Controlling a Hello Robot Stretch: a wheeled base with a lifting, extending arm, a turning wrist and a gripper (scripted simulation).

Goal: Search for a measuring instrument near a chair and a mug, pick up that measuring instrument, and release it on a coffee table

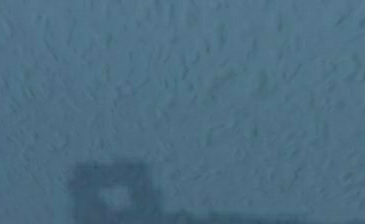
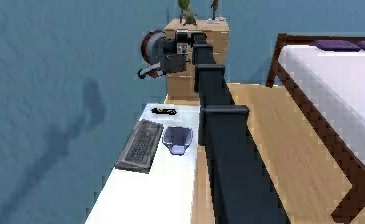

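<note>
Pincer (image 2: 150, 68), grip state can't tell, holds round grey-red disc (image 2: 148, 45) upper centre; dark arm (image 2: 225, 130) extended, so turning near light wooden dresser (image 2: 218, 45) cd knock it loose.

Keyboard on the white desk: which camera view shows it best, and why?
The arm side view: the dark keyboard lies whole on the white desk, beside the arm. The forward view faces a blue wall.

Bedroom in a home: wooden-framed bed (image 2: 335, 88) with white mattress and purple cushion (image 2: 342, 45), small wooden cabinet (image 2: 219, 48) against blue textured wall (image 1: 190, 90), white bench (image 2: 140, 192) carrying a keyboard (image 2: 142, 146), pale wood floor (image 2: 282, 140).
</note>
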